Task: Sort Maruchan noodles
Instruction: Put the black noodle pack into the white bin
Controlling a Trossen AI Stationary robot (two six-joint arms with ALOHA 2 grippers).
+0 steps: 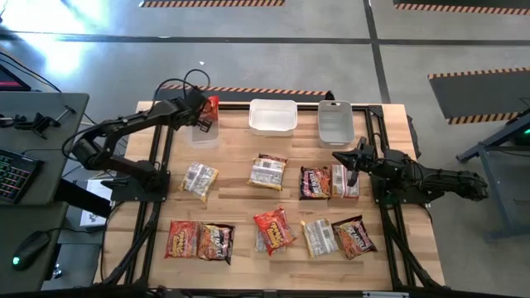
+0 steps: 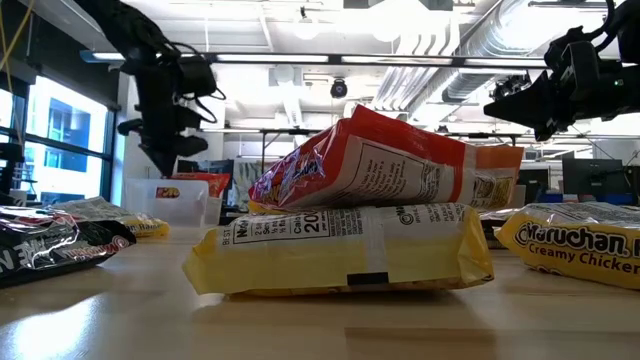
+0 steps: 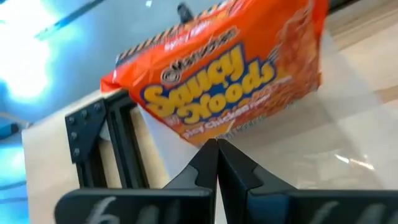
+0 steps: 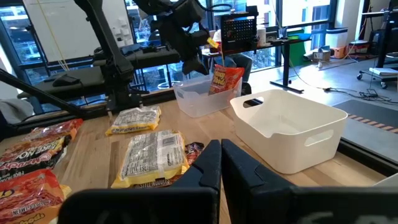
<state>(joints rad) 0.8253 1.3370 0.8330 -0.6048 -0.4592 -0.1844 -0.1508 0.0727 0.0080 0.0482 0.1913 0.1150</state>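
The left hand [image 1: 201,113], fingers clenched together and grasping nothing, hovers just above the clear rectangular plastic tub [image 1: 204,131] at the wooden desk's [image 1: 236,186] far left. A crinkly red-orange noodle packet [image 1: 212,106] stands tilted in that tub. The right hand [image 1: 348,165], also clenched empty, hangs well right of the tub, near a dark maroon packet [image 1: 315,182].

packets [image 1: 269,172] lie before three tubs [image 1: 272,116] in a row
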